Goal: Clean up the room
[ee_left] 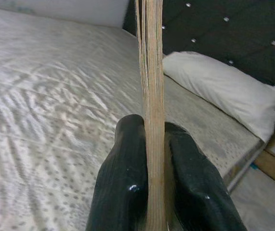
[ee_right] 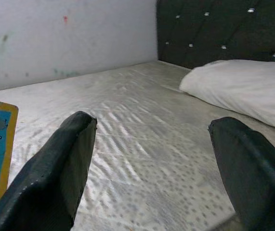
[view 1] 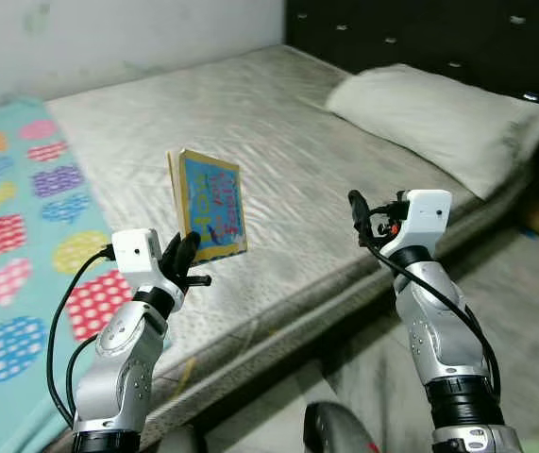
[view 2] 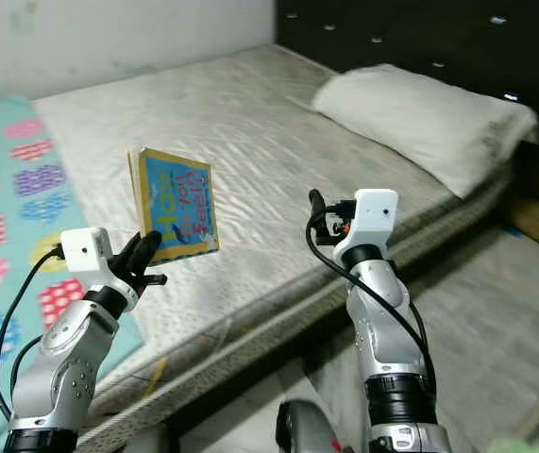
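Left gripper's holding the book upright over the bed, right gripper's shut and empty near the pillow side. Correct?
One thing is off: the right gripper is open, not shut. The right wrist view shows its two fingers spread wide apart with bare bed between them. The rest holds: the left gripper pinches the book upright over the bed.

You see one book (view 1: 210, 204), a thin children's board book with a bright blue cover, colourful lettering and a yellow-tan border. It stands upright just left of centre in the left eye view, lifted above the grey mattress (view 1: 278, 123), cover facing you and turned slightly right. Its lower left corner is pinched in the left pincer (view 1: 186, 257); its layered tan page edges run vertically.
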